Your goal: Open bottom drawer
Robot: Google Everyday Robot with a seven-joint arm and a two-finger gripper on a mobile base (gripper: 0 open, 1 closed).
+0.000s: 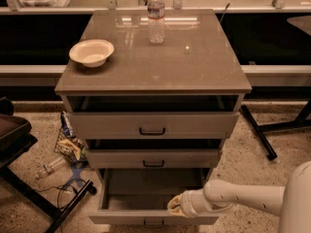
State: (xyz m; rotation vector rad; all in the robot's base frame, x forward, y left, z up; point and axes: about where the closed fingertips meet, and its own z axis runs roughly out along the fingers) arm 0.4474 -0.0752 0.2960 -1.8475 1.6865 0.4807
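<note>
The cabinet top is smooth and glossy, mirroring the lights; the bottom drawer has a matt grey-beige front. The bottle is clear plastic and the bowl is matt white. The gripper, at that drawer's front right, seems covered in yellowish cloth, behind a smooth white plastic arm.

Bottom drawer open, gripper over front

The white arm reaches in level from the lower right, its hand pointing left, low in view.
</note>
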